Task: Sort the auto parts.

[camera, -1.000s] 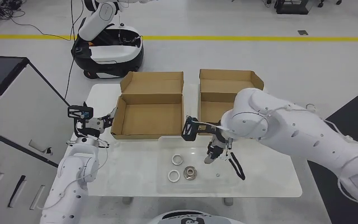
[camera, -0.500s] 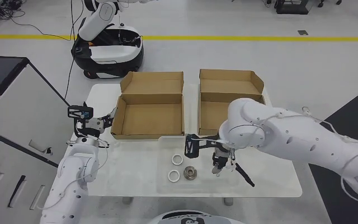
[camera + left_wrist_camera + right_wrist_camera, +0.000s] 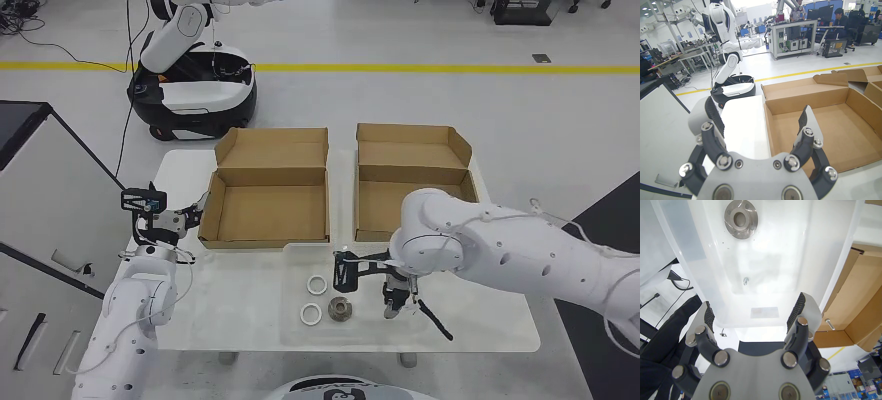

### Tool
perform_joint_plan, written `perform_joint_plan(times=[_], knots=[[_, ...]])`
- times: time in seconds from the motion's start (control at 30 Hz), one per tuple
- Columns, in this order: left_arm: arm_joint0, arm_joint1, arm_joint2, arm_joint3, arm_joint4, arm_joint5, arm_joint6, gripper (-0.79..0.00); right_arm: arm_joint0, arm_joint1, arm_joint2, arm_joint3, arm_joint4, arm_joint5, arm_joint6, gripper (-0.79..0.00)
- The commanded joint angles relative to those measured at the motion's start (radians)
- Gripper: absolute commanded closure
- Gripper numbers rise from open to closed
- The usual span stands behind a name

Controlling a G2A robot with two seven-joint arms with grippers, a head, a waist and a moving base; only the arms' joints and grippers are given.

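Now the small bolt (image 3: 745, 281) is seen in the clear tray (image 3: 772, 247), at three o'clock from the steel flange (image 3: 340, 309). Judged light, hard and slippery, it is best pinched across the shank. The right gripper (image 3: 755, 302) is held wide open and empty above it.

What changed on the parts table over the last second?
The right gripper swung away from the brown cardboard boxes toward the near edge of the white table. It now hangs over the clear plastic tray near a small silver bolt, fingers open and empty. No grasp or release is visible. Unchanged: the left gripper, the round metal flange, the two white rings and both boxes.
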Motion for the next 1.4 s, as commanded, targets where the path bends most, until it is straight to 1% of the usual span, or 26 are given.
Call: perform_joint_plan(times=[0.0, 0.13, 0.17, 0.4, 0.43, 0.63, 0.7, 0.73, 1.07, 1.37], knots=[[0.0, 0.0, 0.0, 0.0, 0.0, 0.0, 0.0, -0.785, -0.014, -0.002, 0.0, 0.001, -0.009, 0.002, 0.0, -0.767], [0.0, 0.0, 0.0, 0.0, 0.0, 0.0, 0.0, -0.785, -0.039, -0.003, 0.0, 0.012, -0.04, 0.004, 0.0, -0.69], [0.0, 0.0, 0.0, 0.0, 0.0, 0.0, 0.0, -0.785, -0.043, -0.003, 0.0, 0.013, -0.045, 0.002, 0.0, -0.653], [0.0, 0.0, 0.0, 0.0, 0.0, 0.0, 0.0, -0.785, -0.1, 0.007, 0.0, 0.029, -0.083, -0.006, 0.0, -0.576], [0.0, 0.0, 0.0, 0.0, 0.0, 0.0, 0.0, -0.785, -0.107, 0.008, 0.0, 0.03, -0.087, -0.006, 0.0, -0.576], [0.0, 0.0, 0.0, 0.0, 0.0, 0.0, 0.0, -0.785, -0.139, 0.017, 0.0, 0.031, -0.109, -0.004, 0.0, -0.486], [0.0, 0.0, 0.0, 0.0, 0.0, 0.0, 0.0, -0.785, -0.144, 0.018, 0.0, 0.029, -0.114, 0.0, 0.0, -0.431], [0.0, 0.0, 0.0, 0.0, 0.0, 0.0, 0.0, -0.785, -0.146, 0.018, 0.0, 0.027, -0.116, 0.001, 0.0, -0.388], [0.0, 0.0, 0.0, 0.0, 0.0, 0.0, 0.0, -0.785, -0.173, 0.013, 0.0, 0.033, -0.138, 0.004, 0.0, -0.345], [0.0, 0.0, 0.0, 0.0, 0.0, 0.0, 0.0, -0.785, -0.188, -0.005, 0.003, 0.052, -0.149, 0.014, -0.003, -0.308]])
